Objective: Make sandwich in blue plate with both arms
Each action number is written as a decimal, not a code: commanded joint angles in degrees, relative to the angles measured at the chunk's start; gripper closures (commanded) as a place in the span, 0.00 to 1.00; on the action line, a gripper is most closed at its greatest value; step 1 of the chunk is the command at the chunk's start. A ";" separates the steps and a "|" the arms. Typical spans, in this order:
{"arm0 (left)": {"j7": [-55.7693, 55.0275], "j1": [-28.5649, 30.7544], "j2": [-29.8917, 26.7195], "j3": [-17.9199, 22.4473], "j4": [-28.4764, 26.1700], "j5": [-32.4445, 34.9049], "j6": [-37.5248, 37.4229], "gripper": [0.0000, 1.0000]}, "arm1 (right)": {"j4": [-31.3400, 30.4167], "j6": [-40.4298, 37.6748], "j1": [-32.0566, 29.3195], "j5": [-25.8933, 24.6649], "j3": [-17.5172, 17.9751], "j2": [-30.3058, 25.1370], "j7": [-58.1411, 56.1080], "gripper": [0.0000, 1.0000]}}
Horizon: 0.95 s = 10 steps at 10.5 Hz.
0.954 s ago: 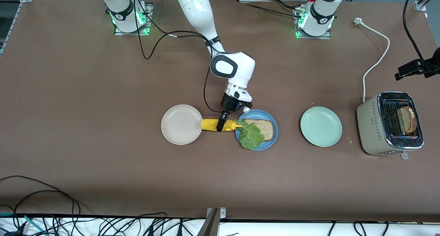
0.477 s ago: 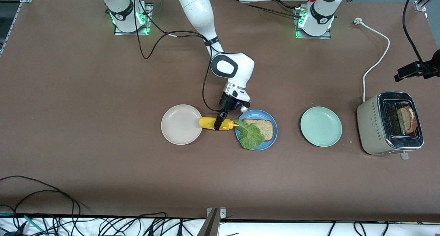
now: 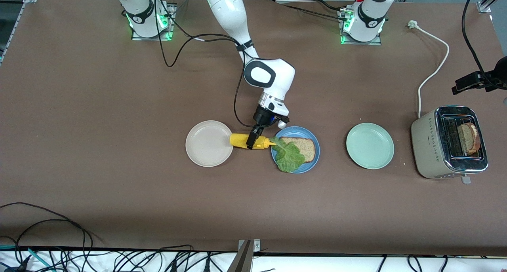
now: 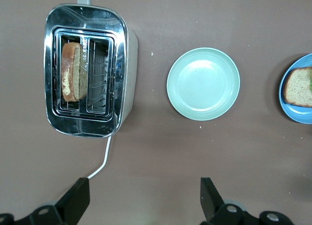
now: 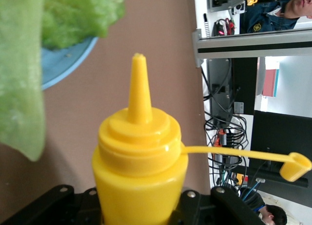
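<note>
I am gripping the yellow sauce bottle (image 3: 248,141) in the right gripper (image 3: 252,141), nozzle at nine o'clock of the blue plate (image 3: 313,159) holding bread (image 3: 303,147) and lettuce (image 3: 288,156), squeezing next, I judge; the left gripper (image 4: 141,199) is waiting open over the table near the toaster (image 3: 448,143).

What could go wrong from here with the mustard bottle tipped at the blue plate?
The right claw holds the yellow mustard bottle sideways with its cap open and nozzle at the blue plate's rim, so mustard may land on the table or rim, not the bread slice. The lettuce leaf overhangs the rim and the nozzle could drag it off.
</note>
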 commanded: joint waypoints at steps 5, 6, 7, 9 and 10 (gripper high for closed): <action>0.31 1.43 3.51 0.25 1.44 1.54 -0.50 0.00 | -1.56 -7.56 -0.50 8.38 -0.90 -12.80 -16.87 1.00; 0.31 1.44 4.73 0.25 1.53 2.59 -0.49 0.00 | -2.78 -8.00 -1.03 10.30 -1.07 -15.87 -21.08 1.00; 0.40 1.88 5.62 0.25 1.62 2.60 -0.32 0.00 | -4.71 -8.53 -1.38 11.54 -1.51 -19.73 -25.12 1.00; 0.84 2.49 8.85 0.25 4.23 2.86 2.22 0.00 | -10.33 -8.44 -2.17 12.78 -1.60 -27.81 -29.28 1.00; 4.58 2.76 11.66 0.25 6.86 4.08 2.67 0.00 | -11.83 -8.44 -2.96 12.96 -1.69 -31.16 -30.68 1.00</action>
